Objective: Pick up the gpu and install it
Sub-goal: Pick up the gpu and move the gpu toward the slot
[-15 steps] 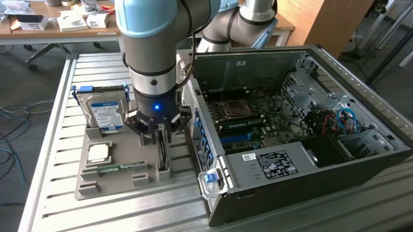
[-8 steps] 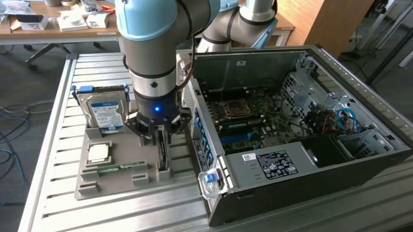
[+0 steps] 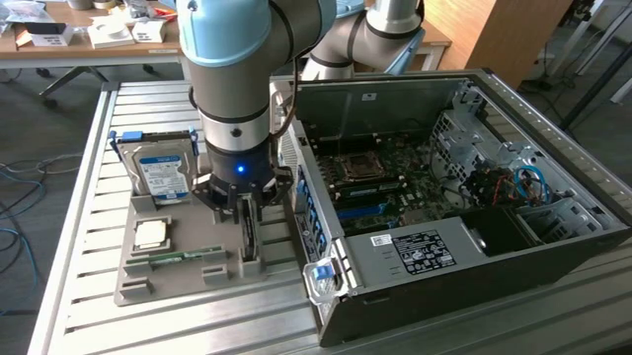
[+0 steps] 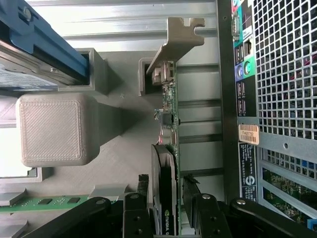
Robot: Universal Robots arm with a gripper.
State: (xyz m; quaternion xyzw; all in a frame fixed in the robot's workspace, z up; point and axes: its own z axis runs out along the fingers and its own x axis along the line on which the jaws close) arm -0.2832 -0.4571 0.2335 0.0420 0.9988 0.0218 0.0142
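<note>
Here: two fingers [image 4: 136, 213] open, straddling one gpu [image 4: 164, 168] upright in holder [image 3: 158, 288]; one hard drive [image 3: 163, 174], one memory stick [image 3: 185, 257] nearby

slatted metal table [image 3: 84, 222], wooden desk [image 3: 74, 18] behind, grey floor [image 3: 25, 122] with cables [image 3: 20, 168]

Little text we can read
Labels on the power supply [image 3: 419, 249] and hard drive [image 3: 164, 177] are illegible to us.

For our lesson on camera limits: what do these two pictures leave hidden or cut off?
- Exterior view: the end effector and arm hide most of the gpu.
- Wrist view: the hard drive is cut off by the frame edge.
- Exterior view: the computer case's card slots are too small to pick out.
</note>
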